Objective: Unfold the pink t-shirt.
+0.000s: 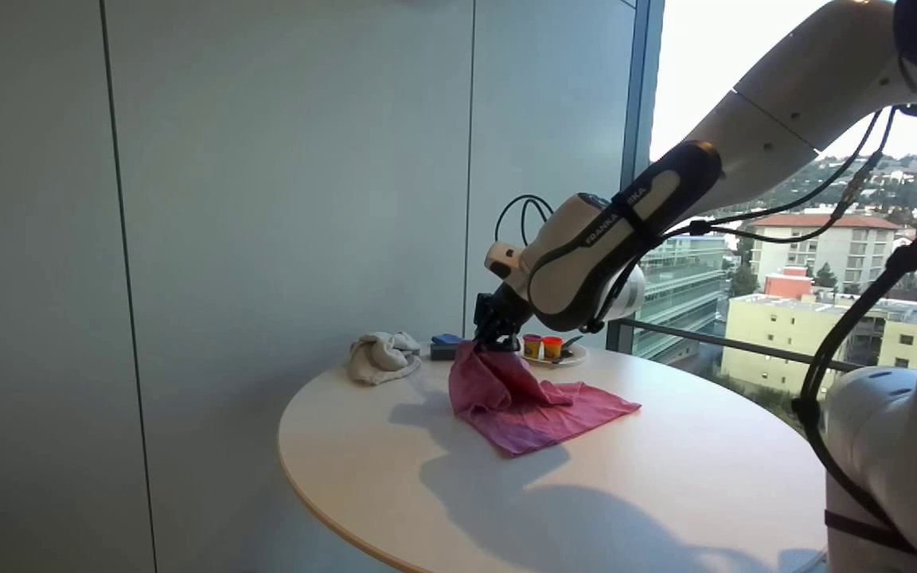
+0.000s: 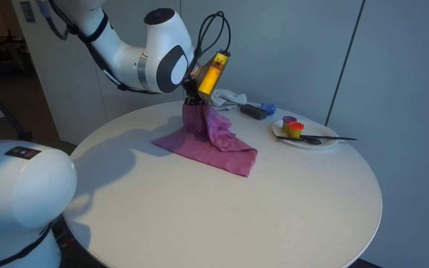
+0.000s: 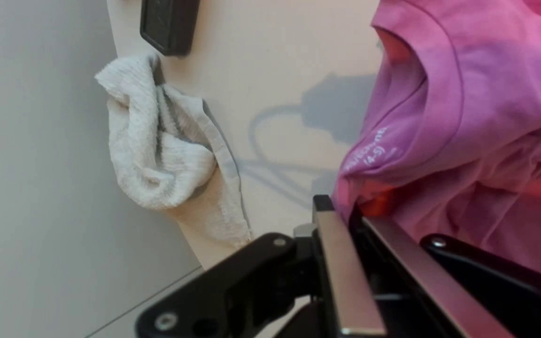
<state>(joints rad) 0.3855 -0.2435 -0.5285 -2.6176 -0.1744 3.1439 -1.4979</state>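
Pinching the pink t-shirt (image 2: 214,146) near its collar (image 3: 443,94), the pincer (image 3: 341,211) holds one end up; below it, part lies flat, while bunched folds seem left to open.

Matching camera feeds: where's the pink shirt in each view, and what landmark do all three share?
In an exterior view: shirt just right of and below centre.
In an exterior view: shirt around the centre.
Wrist view: shirt fills much of the right side, one edge pinched in the hand.
Shared landmark: pale cloth, left of the shirt in the wrist view.
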